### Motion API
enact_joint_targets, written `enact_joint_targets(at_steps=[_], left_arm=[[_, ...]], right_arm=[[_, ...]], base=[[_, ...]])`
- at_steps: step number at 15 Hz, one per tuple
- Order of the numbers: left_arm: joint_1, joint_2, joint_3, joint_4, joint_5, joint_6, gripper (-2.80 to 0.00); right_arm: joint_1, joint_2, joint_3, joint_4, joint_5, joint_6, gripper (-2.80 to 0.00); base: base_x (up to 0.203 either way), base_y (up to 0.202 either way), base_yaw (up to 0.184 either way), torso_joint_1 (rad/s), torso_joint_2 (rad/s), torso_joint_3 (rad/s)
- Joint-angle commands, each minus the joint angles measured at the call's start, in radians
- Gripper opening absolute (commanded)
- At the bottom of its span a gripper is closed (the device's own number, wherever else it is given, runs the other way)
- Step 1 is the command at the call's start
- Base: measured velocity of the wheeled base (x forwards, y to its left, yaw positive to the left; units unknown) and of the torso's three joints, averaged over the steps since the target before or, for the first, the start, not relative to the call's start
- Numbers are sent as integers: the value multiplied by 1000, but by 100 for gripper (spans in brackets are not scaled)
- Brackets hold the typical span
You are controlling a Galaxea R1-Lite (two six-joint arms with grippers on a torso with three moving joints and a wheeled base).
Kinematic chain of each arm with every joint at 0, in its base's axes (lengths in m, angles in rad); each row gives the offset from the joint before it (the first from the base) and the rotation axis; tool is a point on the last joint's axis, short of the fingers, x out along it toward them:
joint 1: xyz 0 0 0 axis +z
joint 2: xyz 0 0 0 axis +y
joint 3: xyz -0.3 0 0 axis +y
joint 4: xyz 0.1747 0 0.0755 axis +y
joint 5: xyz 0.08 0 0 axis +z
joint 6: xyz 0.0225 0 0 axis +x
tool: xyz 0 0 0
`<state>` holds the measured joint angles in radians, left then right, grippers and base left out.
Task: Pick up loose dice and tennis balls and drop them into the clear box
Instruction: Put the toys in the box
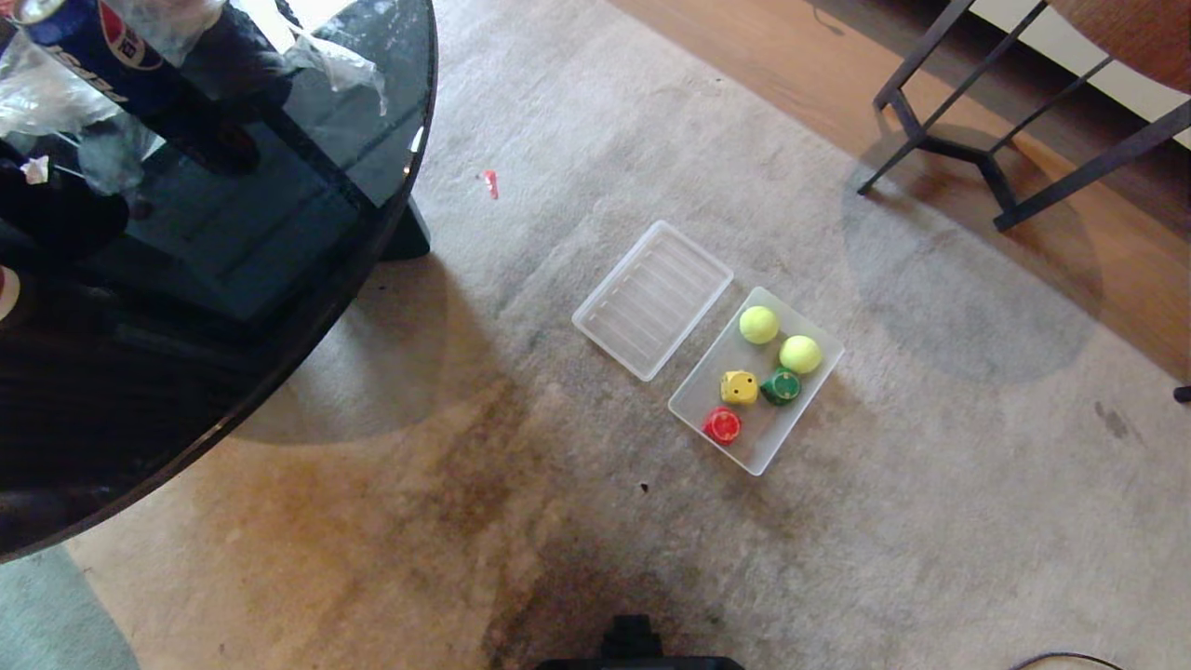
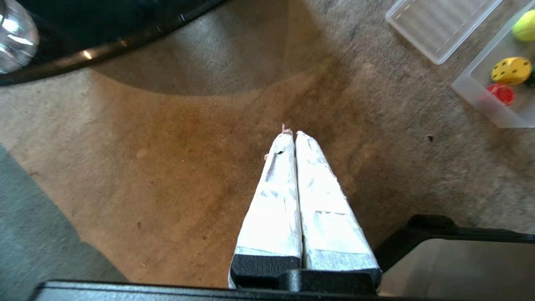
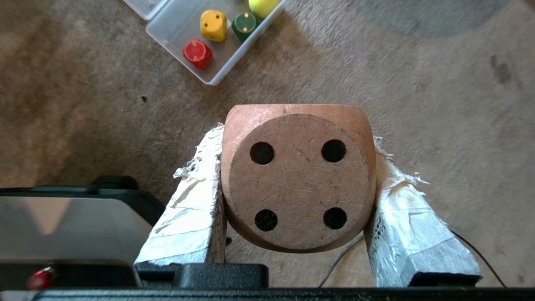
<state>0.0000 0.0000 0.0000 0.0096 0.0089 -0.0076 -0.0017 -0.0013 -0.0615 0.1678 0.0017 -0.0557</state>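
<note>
The clear box point(image 1: 770, 435) lies on the carpet right of centre. Inside it are two tennis balls point(image 1: 759, 325) point(image 1: 800, 355), a yellow die point(image 1: 739, 387), a dark green die point(image 1: 781, 386) and a red die point(image 1: 722, 425). My right gripper point(image 3: 296, 140) is shut on a beige die point(image 3: 297, 175), its four-pip face toward the camera, held above bare carpet short of the box point(image 3: 175, 25). My left gripper point(image 2: 292, 133) is shut with nothing in it, over the brown-stained carpet. Neither gripper shows in the head view.
The flat ribbed lid point(image 1: 651, 300) lies beside the box on its left. A round black glass table point(image 1: 279, 307) with a Pepsi can and plastic wrap fills the left. Dark metal furniture legs point(image 1: 986, 167) stand at the back right. A small red scrap point(image 1: 490, 183) lies on the carpet.
</note>
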Motion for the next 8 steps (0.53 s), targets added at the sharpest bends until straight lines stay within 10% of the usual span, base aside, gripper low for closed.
enact_joint_targets(at_steps=[1,8], left_arm=[[0,0,0,0,0,0,-280],[0,0,0,0,0,0,-280]], right_arm=[[0,0,0,1,0,-1,-280],[0,1,0,1,0,-2,-280]], base=[[0,0,0,-136,443,302],[0,0,0,-78,281,194]])
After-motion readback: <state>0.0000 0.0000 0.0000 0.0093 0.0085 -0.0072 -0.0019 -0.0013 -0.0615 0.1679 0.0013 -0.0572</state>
